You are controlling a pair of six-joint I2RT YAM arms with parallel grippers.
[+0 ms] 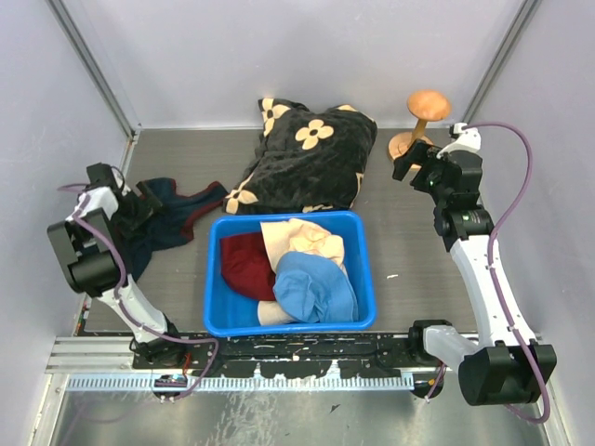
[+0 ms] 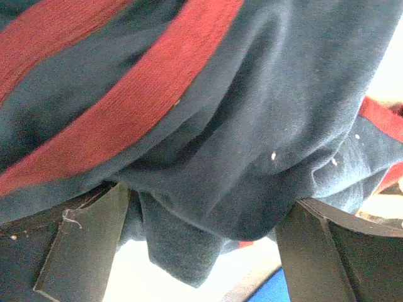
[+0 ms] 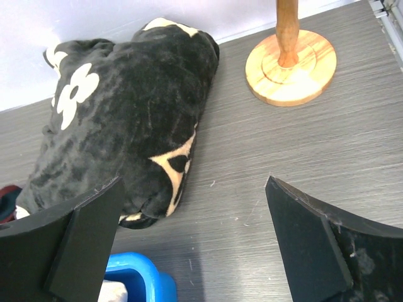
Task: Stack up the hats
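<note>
Several hats lie heaped in a blue bin [image 1: 212,279]. The dark red hat [image 1: 245,266] is on the left, a cream hat [image 1: 304,240] at the back and a light blue hat [image 1: 314,286] on top at the front. A second cream hat [image 1: 271,314] peeks out under them. My left gripper [image 1: 139,204] is open over the navy cloth with red trim [image 1: 177,218]. In the left wrist view that cloth [image 2: 239,157] sags between the wide-apart fingers of the gripper [image 2: 198,248]. My right gripper [image 1: 406,163] hangs open over bare table, its fingertips [image 3: 104,207] empty.
A black blanket with cream flowers [image 1: 302,153] is bunched behind the bin and also shows in the right wrist view [image 3: 119,119]. A wooden stand with a round base [image 3: 289,66] is at the back right [image 1: 424,119]. The bin's corner [image 3: 141,274] lies just below the right gripper.
</note>
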